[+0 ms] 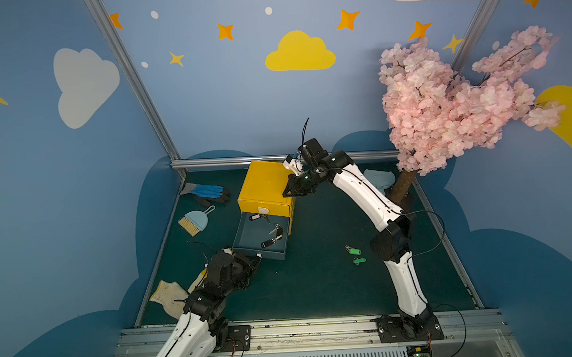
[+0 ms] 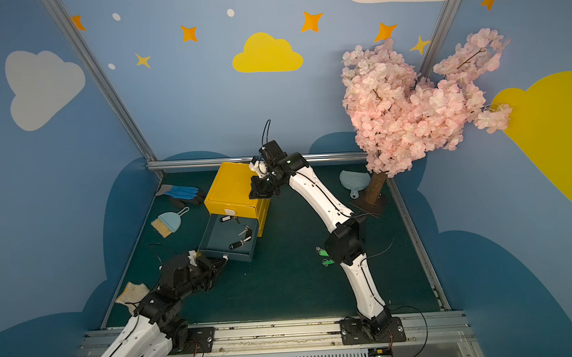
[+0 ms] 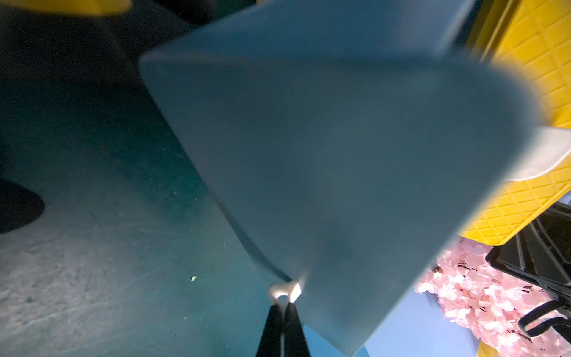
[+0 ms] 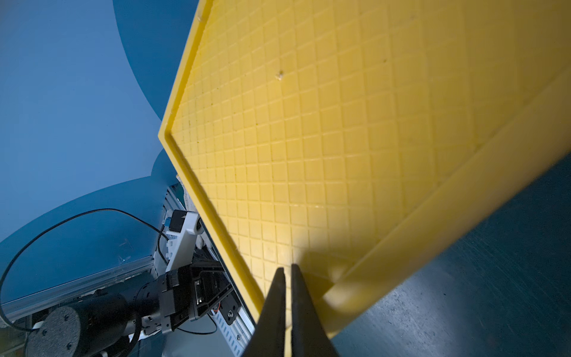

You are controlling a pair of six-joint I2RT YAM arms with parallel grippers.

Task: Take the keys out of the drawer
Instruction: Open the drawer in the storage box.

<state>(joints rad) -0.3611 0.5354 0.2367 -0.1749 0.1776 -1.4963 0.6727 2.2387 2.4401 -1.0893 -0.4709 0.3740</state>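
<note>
2 end effectors shut: L point(image 3: 281, 306) on drawer knob point(image 3: 293, 290), R point(image 4: 285, 273) on cabinet point(image 4: 340, 139).

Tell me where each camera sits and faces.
Top views: high behind the arms, looking down on table, yellow cabinet, open drawer with keys; left arm, right arm.
Left wrist: on the left arm, faces the drawer front; left gripper pinches the drawer handle.
Right wrist: on the right arm, faces the cabinet top; right gripper shut at its corner.
Shared: both wrist views show the cabinet.
</note>
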